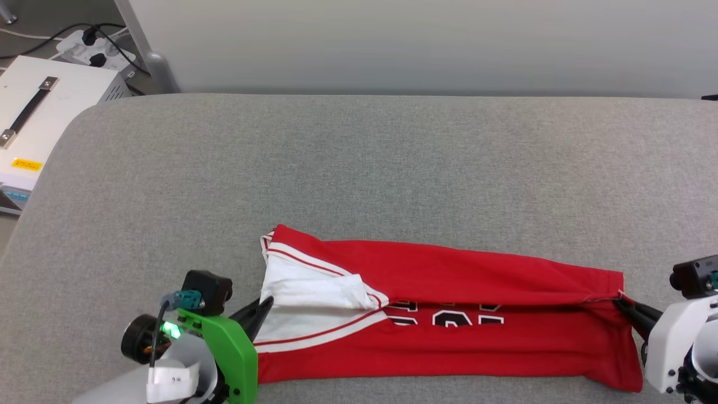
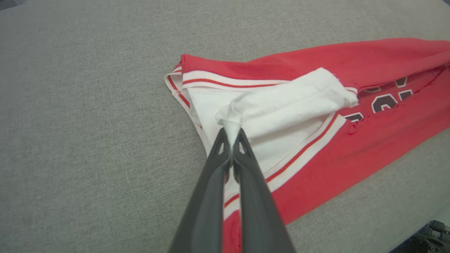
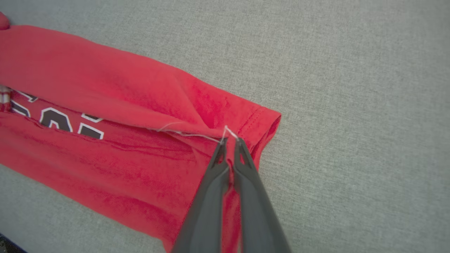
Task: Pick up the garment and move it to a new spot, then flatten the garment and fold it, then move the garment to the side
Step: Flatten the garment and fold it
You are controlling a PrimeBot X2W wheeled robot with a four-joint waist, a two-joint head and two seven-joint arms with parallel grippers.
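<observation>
Left hand (image 2: 232,133), closed, grips the garment (image 1: 449,269) at its white sleeve — right hand (image 3: 230,140) likewise, red hem.

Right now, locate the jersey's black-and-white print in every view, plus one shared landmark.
Head view: print low centre, under the red fold.
Left wrist view: print at right, past the white sleeve.
Right wrist view: print at far left.
Shared landmark: the red fold's edge above it.

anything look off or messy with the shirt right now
Yes. On the red jersey T-shirt, a loose white thread trails out beside the right gripper, and the white sleeve pinched by the left gripper lies crumpled across the fold.
</observation>
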